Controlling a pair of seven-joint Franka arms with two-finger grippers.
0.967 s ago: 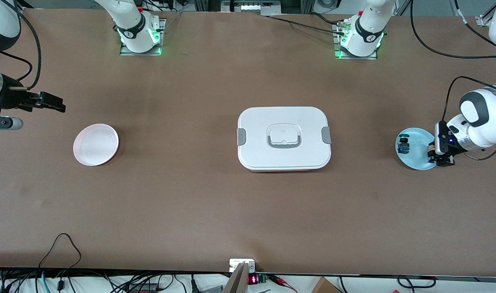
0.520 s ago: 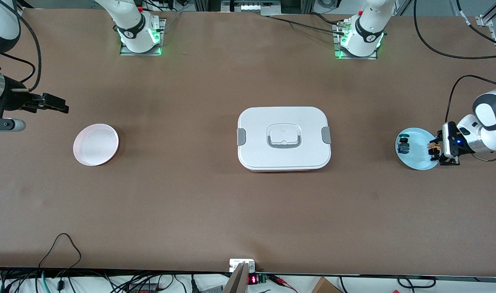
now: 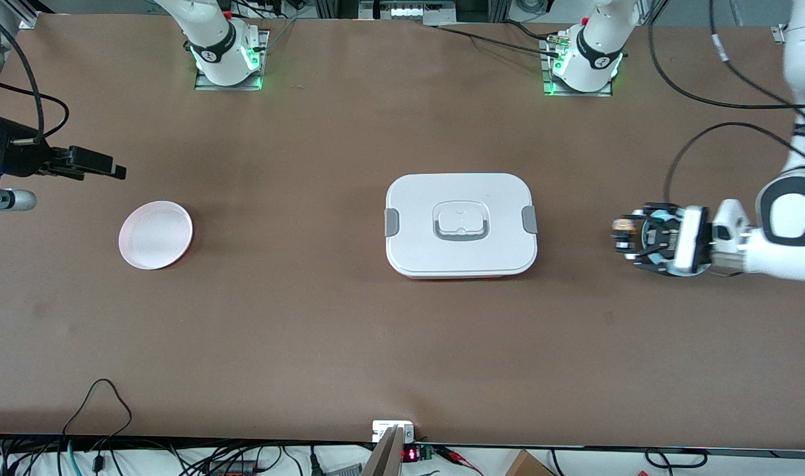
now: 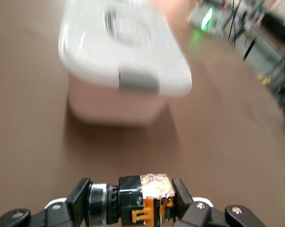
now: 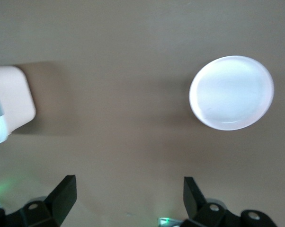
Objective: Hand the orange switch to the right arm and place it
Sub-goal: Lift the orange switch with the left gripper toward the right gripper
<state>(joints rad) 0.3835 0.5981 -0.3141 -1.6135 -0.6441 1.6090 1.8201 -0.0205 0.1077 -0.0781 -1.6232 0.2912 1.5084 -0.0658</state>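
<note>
Left pincer (image 3: 624,237) swung off blue plate (image 3: 660,218), clamping orange switch (image 4: 149,198).

The lidded box (image 3: 461,225) stands in the middle of the table (image 3: 349,344). A plate (image 3: 155,235) lies toward the right arm's end, well apart from the box. Another plate (image 3: 648,215) lies toward the left arm's end, mostly hidden under the left gripper (image 3: 622,237).

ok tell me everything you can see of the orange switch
The orange switch is a tiny push-button part with a black plastic-looking body, orange-yellow pieces on it and a silvery ring at one end. It lies on its side, clamped between the fingers of the left hand, which is shut on it and holds it in the air, over the table beside the blue plate. Only those fingers touch it.
</note>
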